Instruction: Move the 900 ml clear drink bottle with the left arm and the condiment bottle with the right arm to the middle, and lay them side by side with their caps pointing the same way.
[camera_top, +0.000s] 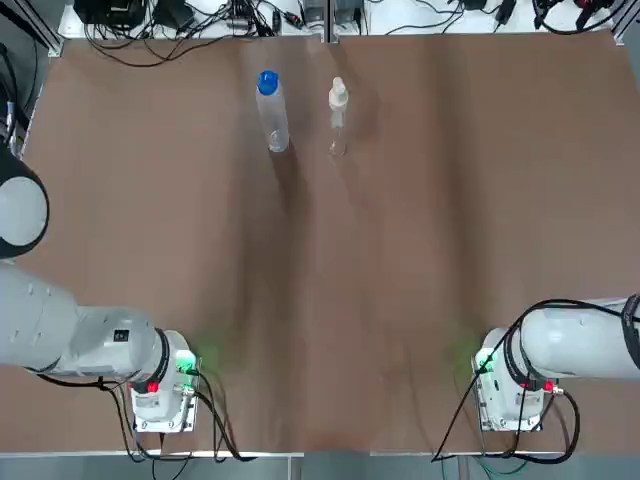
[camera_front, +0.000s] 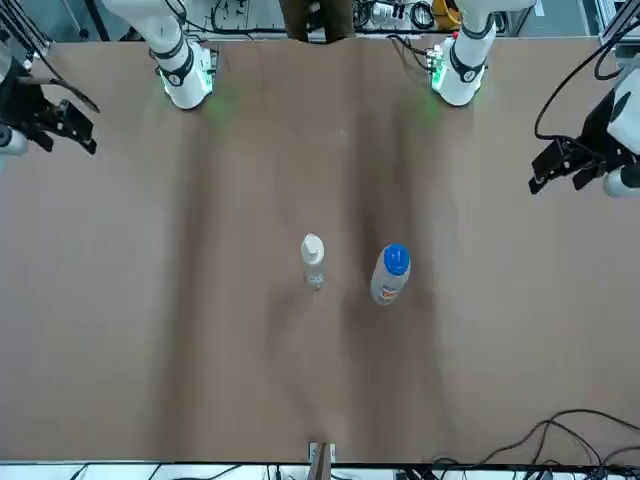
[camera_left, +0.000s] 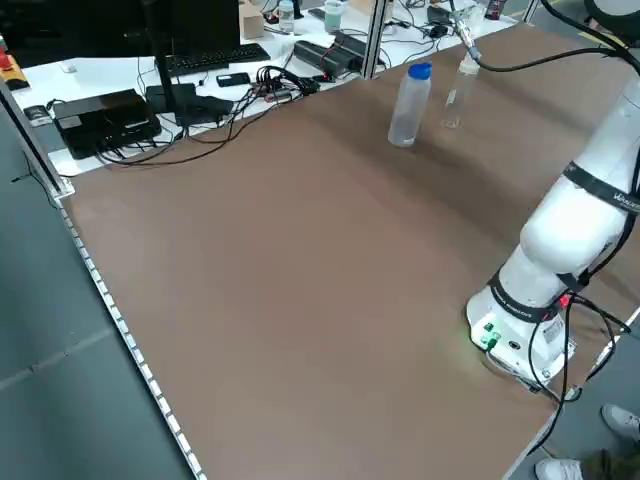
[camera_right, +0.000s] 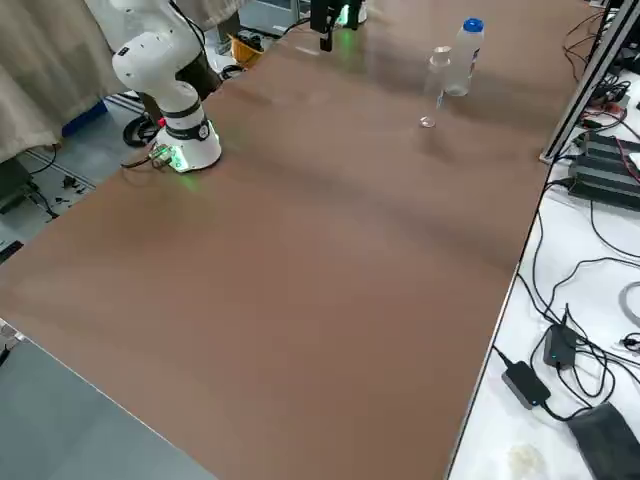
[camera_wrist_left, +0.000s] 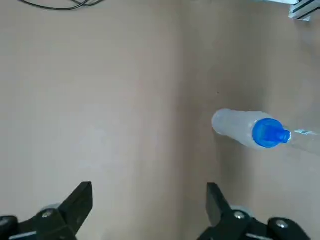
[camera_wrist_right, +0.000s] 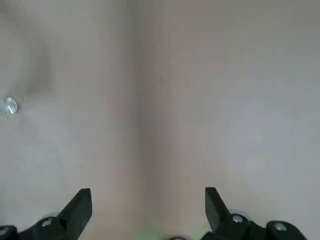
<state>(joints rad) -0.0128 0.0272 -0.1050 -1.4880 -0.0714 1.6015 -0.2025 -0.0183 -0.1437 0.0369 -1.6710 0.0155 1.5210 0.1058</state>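
Nearest the robot, the two white arm bases sit at the close edge of the brown table (camera_top: 400, 300), each lit with a green lamp. Both arms bend outward to their own sides, so neither pincer hangs over the middle of the table.

The left gripper (camera_wrist_left: 150, 191) is held above the table's left side, released, with its two black fingers spread wide and nothing between them. It looks down on bare tabletop, with the blue-capped bottle farther off. The right gripper (camera_wrist_right: 147, 191) hangs over the right side in the same way, fingers parted and empty, above bare table.

Farther out, towards the far edge and roughly centred from left to right, both bottles stand upright. The clear drink bottle (camera_top: 272, 118), with a blue cap, stands on the robot's left. The condiment bottle (camera_top: 338, 112), slimmer and with a white top, stands just beside it on the right; the two are apart, not touching. Neither pincer is near them.

Beyond the far edge lie black cables (camera_top: 150, 35) on a white bench
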